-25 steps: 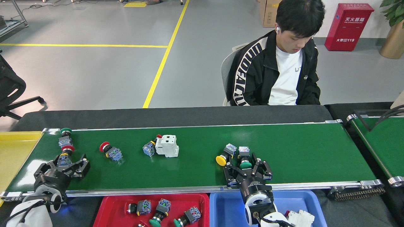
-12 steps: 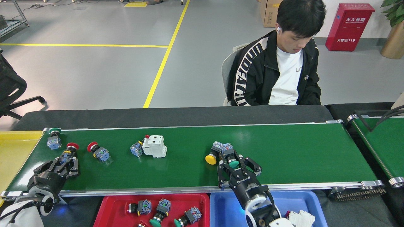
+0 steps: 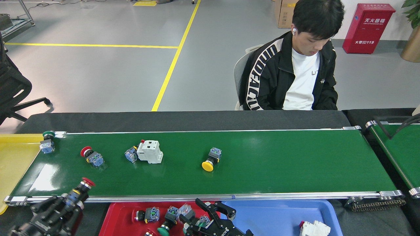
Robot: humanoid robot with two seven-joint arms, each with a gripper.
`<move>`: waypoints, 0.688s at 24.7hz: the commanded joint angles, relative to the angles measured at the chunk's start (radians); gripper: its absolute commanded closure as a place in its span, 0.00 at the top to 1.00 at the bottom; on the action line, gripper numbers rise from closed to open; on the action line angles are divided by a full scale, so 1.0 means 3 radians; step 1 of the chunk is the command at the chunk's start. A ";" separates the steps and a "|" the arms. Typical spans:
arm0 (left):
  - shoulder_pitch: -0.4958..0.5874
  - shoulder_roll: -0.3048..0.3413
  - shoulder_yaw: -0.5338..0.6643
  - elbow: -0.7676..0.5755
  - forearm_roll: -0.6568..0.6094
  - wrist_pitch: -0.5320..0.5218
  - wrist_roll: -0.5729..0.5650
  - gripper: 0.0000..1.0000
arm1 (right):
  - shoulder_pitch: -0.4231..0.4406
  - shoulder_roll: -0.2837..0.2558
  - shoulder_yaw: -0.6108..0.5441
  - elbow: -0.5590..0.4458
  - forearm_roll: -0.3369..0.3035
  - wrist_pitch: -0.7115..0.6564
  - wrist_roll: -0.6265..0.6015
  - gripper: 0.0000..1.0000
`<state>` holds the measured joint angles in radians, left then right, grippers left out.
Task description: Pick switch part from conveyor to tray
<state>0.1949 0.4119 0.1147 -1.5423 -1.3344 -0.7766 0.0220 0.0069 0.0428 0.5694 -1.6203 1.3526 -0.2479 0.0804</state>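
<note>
A yellow push-button switch (image 3: 211,159) and a white breaker (image 3: 150,151) are lying on the conveyor (image 3: 279,164). Our left fingers (image 3: 70,200) are gripping a red-capped switch (off the belt); our right fingers (image 3: 210,213) are hanging spread over the red tray (image 3: 113,216).

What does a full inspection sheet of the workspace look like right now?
Surface: conveyor, dark-green belt, silver rails.
Job's things: yellow-capped switch mid-belt; red-capped switch to its left; green-capped switch at the far-left end; white breaker block touching a small switch; red tray holding several switches; blue tray holding a white part.
Clutter: yellow tray off the belt's left end.
Grippers: left gripper shut on red-capped part; right gripper over the red tray, open.
Cables: a black one over the second green belt.
Surroundings: seated person behind the belt; second green belt on the right.
</note>
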 commanded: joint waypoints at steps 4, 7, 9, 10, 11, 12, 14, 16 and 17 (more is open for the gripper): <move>0.0010 0.0003 -0.0352 -0.0274 -0.0338 -0.0029 0.0049 0.12 | -0.0069 0.0041 -0.0466 -0.0070 -0.0014 0.0637 -0.0007 0.99; 0.0015 -0.0059 -0.0336 -0.0320 -0.0338 -0.0029 0.0054 0.88 | -0.0115 0.0026 -0.0937 -0.0065 -0.0024 0.0970 -0.0017 0.99; 0.0025 -0.0110 -0.0316 -0.0325 -0.0333 -0.0029 0.0054 1.00 | -0.0110 0.0011 -0.1351 -0.0065 -0.0029 0.1016 -0.0038 0.99; 0.0041 -0.0110 -0.0316 -0.0325 -0.0318 -0.0029 0.0060 1.00 | -0.0079 0.0006 -0.1525 -0.0070 -0.0029 0.1016 -0.0043 0.99; 0.0061 -0.0110 -0.0285 -0.0320 -0.0277 -0.0029 0.0060 1.00 | -0.0049 0.0006 -0.1678 -0.0091 -0.0034 0.1016 -0.0063 0.99; 0.0077 -0.0110 -0.0234 -0.0315 -0.0236 -0.0029 0.0060 1.00 | -0.0013 0.0006 -0.1750 -0.0111 -0.0034 0.1016 -0.0094 0.99; 0.0169 -0.0141 0.0062 -0.0284 -0.0123 -0.0029 0.0060 1.00 | 0.0269 -0.0010 -0.1867 -0.0259 -0.0034 0.0995 -0.0258 0.99; 0.0235 -0.0238 0.0369 -0.0274 -0.0067 -0.0029 0.0060 1.00 | 0.0621 -0.0091 -0.1872 -0.0433 -0.0034 0.0980 -0.0432 0.99; 0.0245 -0.0335 0.0604 -0.0243 -0.0057 -0.0029 0.0060 1.00 | 0.0821 -0.0168 -0.1872 -0.0500 -0.0034 0.0929 -0.0513 0.99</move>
<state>0.2691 0.3210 0.2477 -1.6126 -1.3599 -0.7827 0.0312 0.2362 0.0094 0.0134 -1.7403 1.3443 0.0503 -0.0259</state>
